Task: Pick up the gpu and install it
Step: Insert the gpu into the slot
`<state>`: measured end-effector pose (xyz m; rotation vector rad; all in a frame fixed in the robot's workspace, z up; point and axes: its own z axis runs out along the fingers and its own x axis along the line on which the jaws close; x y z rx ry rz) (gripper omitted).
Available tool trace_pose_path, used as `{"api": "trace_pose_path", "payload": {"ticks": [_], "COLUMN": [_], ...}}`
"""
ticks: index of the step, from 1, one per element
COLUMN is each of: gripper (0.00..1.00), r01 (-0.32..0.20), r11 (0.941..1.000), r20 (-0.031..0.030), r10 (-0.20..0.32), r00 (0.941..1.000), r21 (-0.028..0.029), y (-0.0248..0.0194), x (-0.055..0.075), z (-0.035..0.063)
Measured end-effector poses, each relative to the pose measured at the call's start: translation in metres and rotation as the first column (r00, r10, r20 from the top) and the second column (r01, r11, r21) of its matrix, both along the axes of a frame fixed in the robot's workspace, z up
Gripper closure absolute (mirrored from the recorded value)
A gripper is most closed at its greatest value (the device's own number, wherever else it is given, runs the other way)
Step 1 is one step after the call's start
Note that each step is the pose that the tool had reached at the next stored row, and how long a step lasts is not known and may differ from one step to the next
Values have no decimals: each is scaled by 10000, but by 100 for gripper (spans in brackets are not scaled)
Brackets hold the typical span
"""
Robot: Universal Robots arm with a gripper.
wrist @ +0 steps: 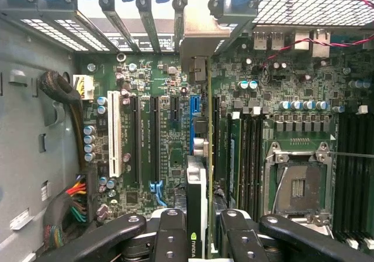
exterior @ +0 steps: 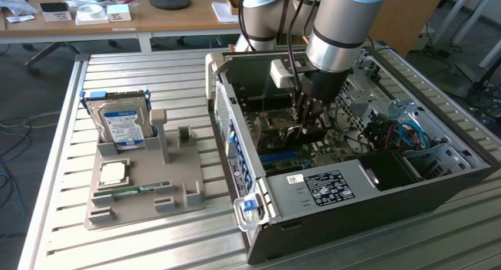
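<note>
The gpu (wrist: 197, 192) hung edge-on over the motherboard (wrist: 146, 86), gripped and not yet seated: the install step was in hand.

The card stood upright inside the open case (exterior: 376, 193), about mid-board between the expansion slots and the empty CPU socket (wrist: 298, 186). Its silver end bracket (wrist: 196, 45) reached toward the case's slotted rear wall. The gripper (wrist: 201, 238) was closed narrowly on it, a finger (wrist: 169, 238) pressed to each face. By my judgement, seating would call for the card's lower edge to sit square over the blue slot (wrist: 193, 116) and for a straight push with no tilt. The green NVIDIA eye logo showed on the card by the fingers; print on the case's white sticker (exterior: 322, 186) and the hard drive's (exterior: 121, 126) blue-white label was too small to read. That drive stood in a grey holder (exterior: 184, 191) on the slatted table (exterior: 156, 70), well apart from the case.
</note>
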<state>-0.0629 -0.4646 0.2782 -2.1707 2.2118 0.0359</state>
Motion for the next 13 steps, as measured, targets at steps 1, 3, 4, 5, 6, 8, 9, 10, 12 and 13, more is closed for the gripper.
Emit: {"api": "trace_pose_path", "payload": {"ticks": [1, 3, 4, 5, 6, 8, 9, 10, 12, 13], "gripper": [73, 73, 73, 73, 73, 73, 73, 73, 73, 73], "r01": [-2, -3, -3, -1, 1, -1, -1, -1, -1, -2], "r11": [10000, 10000, 10000, 10000, 10000, 10000, 10000, 10000, 10000, 10000], "r20": [0, -1, -1, -1, 0, 1, 1, 1, 0, 0], "r10": [2, 3, 3, 1, -1, 1, 1, 1, 1, 2], "r00": [10000, 10000, 10000, 10000, 10000, 10000, 10000, 10000, 10000, 10000], "r21": [-1, -3, -3, -2, -1, 1, 1, 1, -1, -2], "y": [0, 0, 0, 0, 0, 0, 1, 1, 0, 1], "x": [-1, -1, -1, -2, -6, -17, -24, -31, -42, -46], "z": [-5, -6, -5, -7, -8, -10, -11, -11, -11, -11]}}
